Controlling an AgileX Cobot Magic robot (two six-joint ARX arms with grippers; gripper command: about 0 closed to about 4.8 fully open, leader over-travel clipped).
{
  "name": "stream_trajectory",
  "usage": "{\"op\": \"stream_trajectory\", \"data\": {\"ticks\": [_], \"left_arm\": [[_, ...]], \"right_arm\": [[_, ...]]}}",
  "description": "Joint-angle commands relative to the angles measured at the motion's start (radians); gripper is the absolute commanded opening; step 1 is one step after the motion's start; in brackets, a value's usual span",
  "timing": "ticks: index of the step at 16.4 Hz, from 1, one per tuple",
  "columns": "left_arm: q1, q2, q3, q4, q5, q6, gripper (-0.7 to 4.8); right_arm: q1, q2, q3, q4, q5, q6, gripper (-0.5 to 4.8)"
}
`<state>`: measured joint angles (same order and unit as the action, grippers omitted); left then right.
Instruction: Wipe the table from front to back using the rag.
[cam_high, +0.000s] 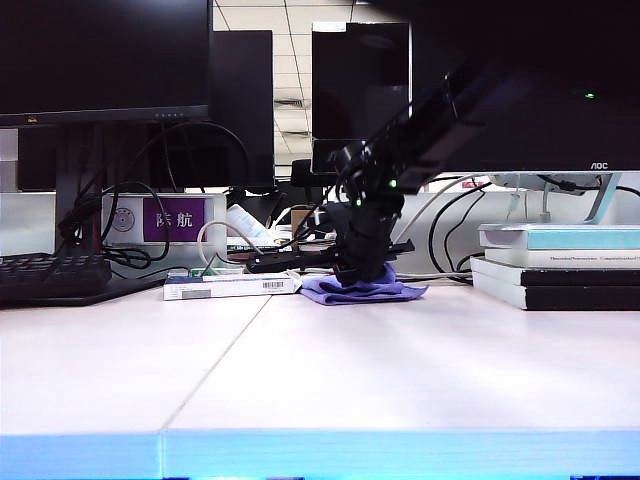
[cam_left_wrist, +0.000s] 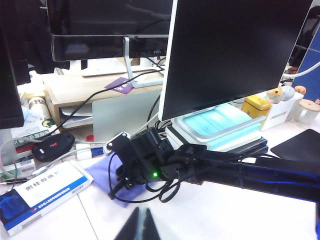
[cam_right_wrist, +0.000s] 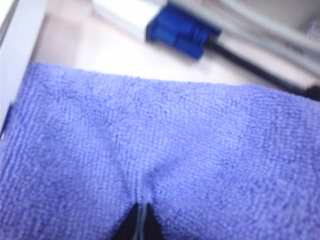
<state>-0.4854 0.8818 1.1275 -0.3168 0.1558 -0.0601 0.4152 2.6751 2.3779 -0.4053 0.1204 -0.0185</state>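
Observation:
The lavender rag (cam_high: 365, 291) (cam_left_wrist: 102, 176) lies at the back middle of the pale table (cam_high: 400, 370), just right of its seam. My right gripper (cam_high: 362, 280) points down into it. In the right wrist view the weave of the rag (cam_right_wrist: 165, 145) fills most of the frame, and the right gripper (cam_right_wrist: 142, 207) is shut on a pinched fold of it. My left gripper (cam_left_wrist: 141, 214) hangs above bare table (cam_left_wrist: 240, 210) short of the rag, its fingers together with nothing between them. It does not show in the exterior view.
A white and blue box (cam_high: 230, 287) (cam_left_wrist: 40, 197) lies just left of the rag. Stacked books (cam_high: 560, 265) sit at the right, a keyboard (cam_high: 50, 275) at the left. Monitors and cables line the back. A blue plug (cam_right_wrist: 180, 30) lies beyond the rag.

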Motion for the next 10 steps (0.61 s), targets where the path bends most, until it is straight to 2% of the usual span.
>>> {"op": "stream_trajectory", "data": {"ticks": [1, 5, 10], "left_arm": [[0.000, -0.002, 0.005, 0.020, 0.005, 0.001, -0.05], [0.000, -0.003, 0.005, 0.033, 0.006, 0.001, -0.05], [0.000, -0.003, 0.005, 0.042, 0.005, 0.001, -0.05]], "right_arm": [[0.003, 0.004, -0.020, -0.230, -0.010, 0.019, -0.06], [0.009, -0.032, -0.020, -0.322, -0.010, 0.018, -0.06], [0.014, -0.031, -0.023, -0.292, -0.010, 0.019, -0.06]]}}
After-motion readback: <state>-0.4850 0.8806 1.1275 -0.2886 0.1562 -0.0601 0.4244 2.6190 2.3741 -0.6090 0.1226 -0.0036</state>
